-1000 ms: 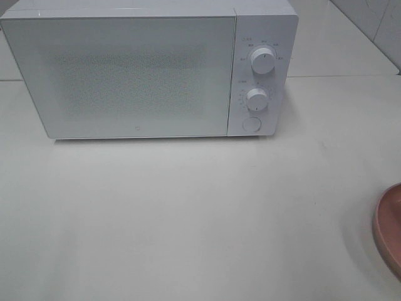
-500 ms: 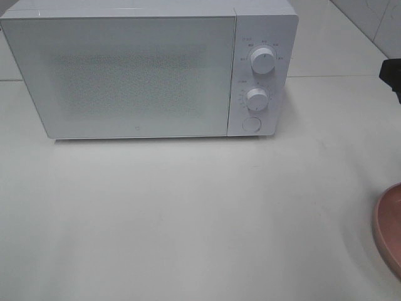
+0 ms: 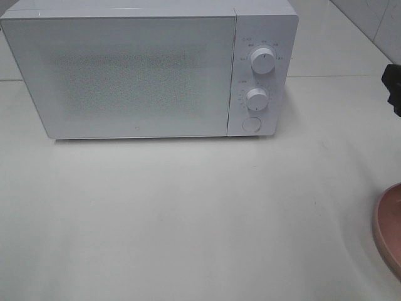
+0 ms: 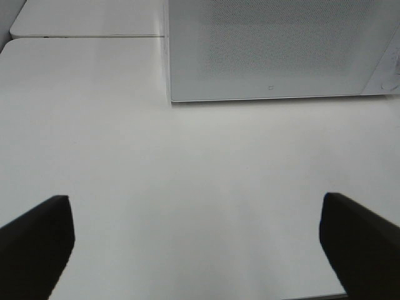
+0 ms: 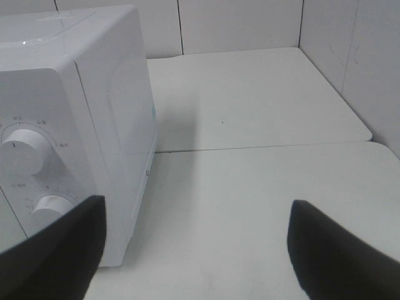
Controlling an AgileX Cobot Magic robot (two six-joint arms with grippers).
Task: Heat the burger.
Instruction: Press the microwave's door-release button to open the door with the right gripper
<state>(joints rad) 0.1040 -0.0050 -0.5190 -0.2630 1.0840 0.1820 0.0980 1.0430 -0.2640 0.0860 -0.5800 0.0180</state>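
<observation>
one white table (image 3: 188, 219) bears a microwave (image 3: 138, 75) whose shut door bars the way, so opening it seems the step in hand. only the rim of a pink plate (image 3: 385, 232) shows at the right edge; the burger is out of view, likely on it. left gripper (image 4: 194, 212) and right gripper (image 5: 197, 209) gape wide, empty; next, press the round button (image 3: 250, 124).

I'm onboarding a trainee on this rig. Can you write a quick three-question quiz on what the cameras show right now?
1. True or false: the microwave door is shut.
2. How many round knobs sit above the button? A) one B) two C) three
3. Fill in: part of a pink plate shows at the ___ edge of the high view.

Key: 1 true; 2 B; 3 right.
</observation>
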